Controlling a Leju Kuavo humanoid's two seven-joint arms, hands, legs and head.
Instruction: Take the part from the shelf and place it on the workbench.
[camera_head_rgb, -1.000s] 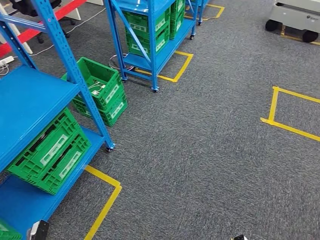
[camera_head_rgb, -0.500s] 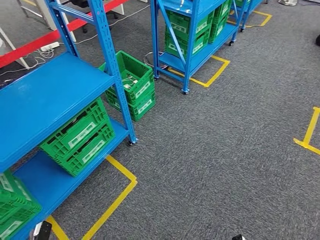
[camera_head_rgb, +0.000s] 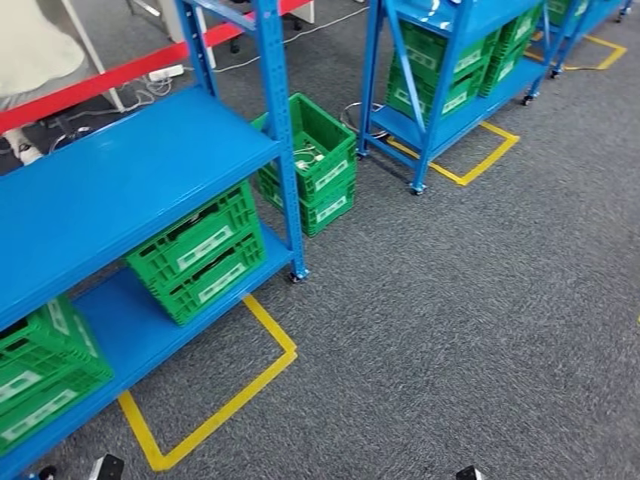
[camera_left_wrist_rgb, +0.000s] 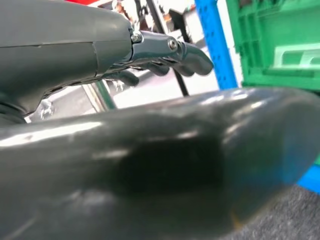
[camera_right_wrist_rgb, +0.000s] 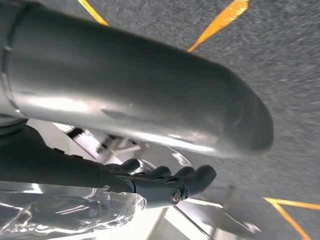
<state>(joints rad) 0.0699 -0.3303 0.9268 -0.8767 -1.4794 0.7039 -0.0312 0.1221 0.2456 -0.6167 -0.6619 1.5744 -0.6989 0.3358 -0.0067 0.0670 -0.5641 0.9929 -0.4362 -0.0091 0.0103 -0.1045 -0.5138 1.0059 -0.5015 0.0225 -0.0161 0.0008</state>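
Observation:
A blue shelf (camera_head_rgb: 136, 170) stands at the left of the head view, with a bare middle board and green crates (camera_head_rgb: 198, 250) on its lowest board. I cannot make out a part on it. Both arms hang low: a tip of my left hand (camera_head_rgb: 106, 467) and of my right hand (camera_head_rgb: 468, 473) peeks in at the bottom edge. In the left wrist view my left hand (camera_left_wrist_rgb: 162, 50) stretches its fingers out and holds nothing. My right hand (camera_right_wrist_rgb: 166, 182) in the right wrist view also has its fingers extended and empty; crinkled clear plastic (camera_right_wrist_rgb: 71, 212) shows behind it.
Two stacked green crates (camera_head_rgb: 313, 165) sit on the grey carpet beside the shelf post. A second blue shelf (camera_head_rgb: 453, 70) with green crates stands at the back right. Yellow tape (camera_head_rgb: 219, 405) marks the floor in front of the near shelf. A red barrier strip (camera_head_rgb: 90, 85) runs behind.
The camera has turned left and moved: the whole scene has slid right, so the near shelf and its crates take up more of the picture. Both hands stay low.

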